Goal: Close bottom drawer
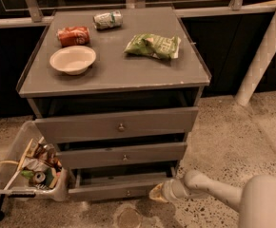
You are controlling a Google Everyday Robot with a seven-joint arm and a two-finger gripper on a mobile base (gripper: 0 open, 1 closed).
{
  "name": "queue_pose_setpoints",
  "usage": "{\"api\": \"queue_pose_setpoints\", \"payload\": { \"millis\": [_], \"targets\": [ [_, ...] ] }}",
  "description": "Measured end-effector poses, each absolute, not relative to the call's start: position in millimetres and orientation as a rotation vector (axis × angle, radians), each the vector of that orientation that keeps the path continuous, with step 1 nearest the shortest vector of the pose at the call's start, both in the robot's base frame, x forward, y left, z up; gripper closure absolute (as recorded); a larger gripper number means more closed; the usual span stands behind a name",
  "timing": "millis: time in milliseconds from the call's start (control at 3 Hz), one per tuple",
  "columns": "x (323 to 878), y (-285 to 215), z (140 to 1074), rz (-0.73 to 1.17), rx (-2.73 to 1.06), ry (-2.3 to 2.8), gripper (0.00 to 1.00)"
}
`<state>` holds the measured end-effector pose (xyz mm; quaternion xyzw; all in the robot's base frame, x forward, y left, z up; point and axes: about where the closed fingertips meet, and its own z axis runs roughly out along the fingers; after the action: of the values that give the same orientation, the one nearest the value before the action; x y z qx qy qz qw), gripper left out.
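The bottom drawer [121, 191] is the lowest of three grey drawers in the cabinet. It stands pulled out a little, with its shallow tray showing behind the slim front panel and a small round knob [127, 193] at its centre. My gripper [157, 193] is low near the floor, right at the drawer front's right end. My pale arm [209, 186] reaches in from the lower right.
The middle drawer [123, 155] and top drawer [119, 125] sit above, both slightly out. On the cabinet top lie a bowl [73, 59], a red can [73, 35], a green-white can [108, 19] and a green chip bag [152, 45]. A clear bin of trash [28, 167] stands at left. A white post [264, 51] stands at right.
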<state>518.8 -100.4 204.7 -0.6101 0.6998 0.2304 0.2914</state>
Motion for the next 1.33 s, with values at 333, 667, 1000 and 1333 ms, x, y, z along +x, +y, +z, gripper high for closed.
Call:
{"api": "queue_pose_setpoints", "payload": {
  "millis": [333, 667, 1000, 1333],
  "targets": [
    [552, -98, 176, 0.615, -1.624, 1.893, 1.0],
    [569, -104, 177, 0.58, -1.61, 1.892, 0.93],
    [569, -104, 177, 0.58, -1.61, 1.892, 0.75],
    [569, -104, 177, 0.58, -1.61, 1.892, 0.52]
  ]
}}
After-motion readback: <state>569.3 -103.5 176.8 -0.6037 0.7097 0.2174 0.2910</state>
